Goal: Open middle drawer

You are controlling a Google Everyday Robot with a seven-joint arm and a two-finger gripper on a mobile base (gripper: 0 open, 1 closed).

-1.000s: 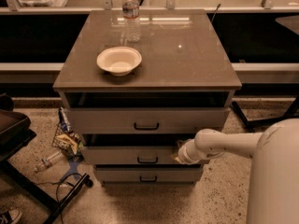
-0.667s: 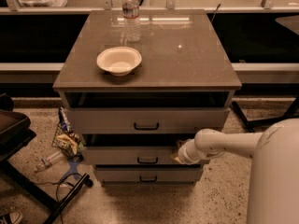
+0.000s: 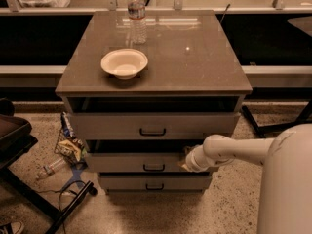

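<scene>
The middle drawer (image 3: 131, 163) is a grey flat front with a small black bar handle (image 3: 154, 167), second of three in the cabinet. It stands pulled out a little, with a dark gap above it. My gripper (image 3: 185, 163) is at the end of my white arm (image 3: 229, 150), which reaches in from the right. The gripper is at the right end of the middle drawer's front, at its top edge, to the right of the handle.
The top drawer (image 3: 112, 126) is pulled out further; the bottom drawer (image 3: 122, 182) sits below. On the cabinet top (image 3: 195, 57) stand a white bowl (image 3: 124, 62) and a water bottle (image 3: 137, 13). Litter (image 3: 68, 147) and a black stand leg (image 3: 73, 204) lie on the floor at left.
</scene>
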